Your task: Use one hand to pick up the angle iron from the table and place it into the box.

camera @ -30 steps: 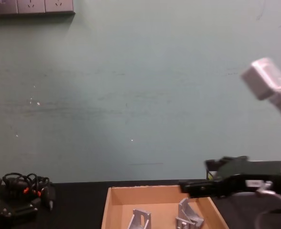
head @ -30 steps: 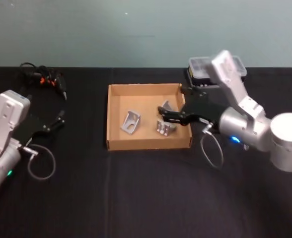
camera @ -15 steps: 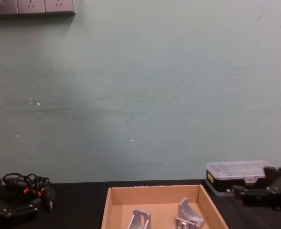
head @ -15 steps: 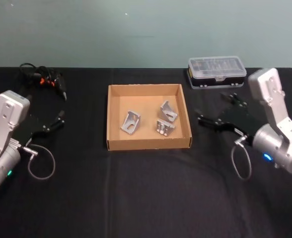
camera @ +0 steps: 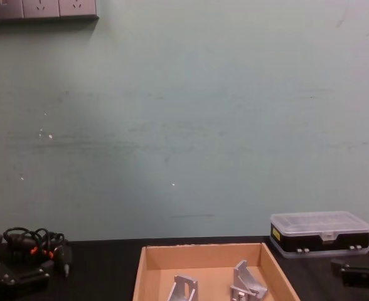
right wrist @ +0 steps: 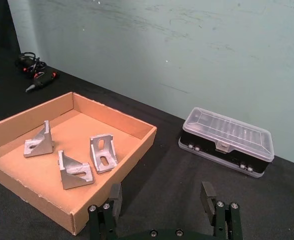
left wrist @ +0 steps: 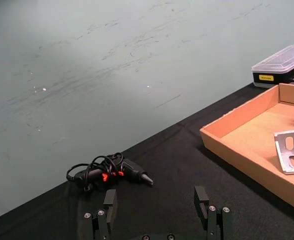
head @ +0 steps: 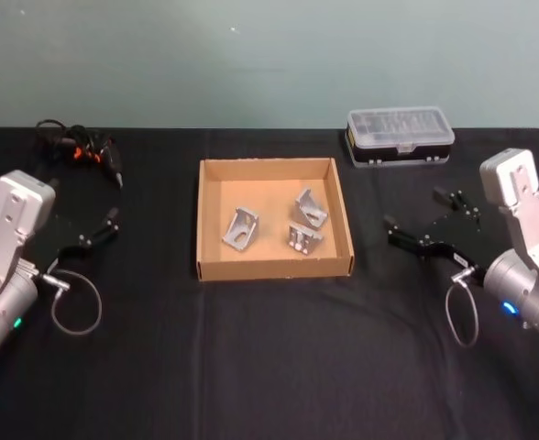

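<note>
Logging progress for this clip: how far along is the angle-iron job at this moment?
Done: three angle irons lie inside the box, and no other angle iron can be seen on the table. In hand: nothing; the right gripper is open and empty beside the box, and the left gripper is open, off to the box's other side. Left: apparently nothing.

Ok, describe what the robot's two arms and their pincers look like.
Both arms are boxy silver-grey metal. Each ends in a black two-fingered pincer, the left pincer and the right pincer. A thin grey cable loops beneath each wrist, with a small green light on the left arm and blue on the right.
</note>
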{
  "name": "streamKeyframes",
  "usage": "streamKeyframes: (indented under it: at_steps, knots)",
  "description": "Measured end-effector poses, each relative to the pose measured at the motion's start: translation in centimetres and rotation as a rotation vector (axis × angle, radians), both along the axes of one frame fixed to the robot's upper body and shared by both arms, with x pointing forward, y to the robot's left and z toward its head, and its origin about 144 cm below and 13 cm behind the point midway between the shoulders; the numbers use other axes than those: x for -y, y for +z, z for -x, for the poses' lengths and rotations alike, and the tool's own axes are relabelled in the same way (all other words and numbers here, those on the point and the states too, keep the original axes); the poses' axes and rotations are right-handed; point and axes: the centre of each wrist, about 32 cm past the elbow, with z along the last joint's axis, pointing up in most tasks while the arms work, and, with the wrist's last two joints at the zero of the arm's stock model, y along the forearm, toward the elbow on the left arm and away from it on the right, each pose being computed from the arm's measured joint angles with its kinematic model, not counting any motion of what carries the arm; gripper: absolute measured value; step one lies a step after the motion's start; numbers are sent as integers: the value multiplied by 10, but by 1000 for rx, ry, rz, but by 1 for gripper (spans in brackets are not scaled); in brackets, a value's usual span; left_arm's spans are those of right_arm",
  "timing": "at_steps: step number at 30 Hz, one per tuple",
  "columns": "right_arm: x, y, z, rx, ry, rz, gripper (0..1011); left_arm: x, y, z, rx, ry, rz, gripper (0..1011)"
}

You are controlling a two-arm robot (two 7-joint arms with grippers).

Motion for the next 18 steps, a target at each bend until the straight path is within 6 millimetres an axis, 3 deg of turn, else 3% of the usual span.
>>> streamKeyframes:
  at_steps: [18]
  knots:
    - [-1, 2, 0, 1, 6, -1, 1004, 0, 0, 0, 0, 0, 0, 1011]
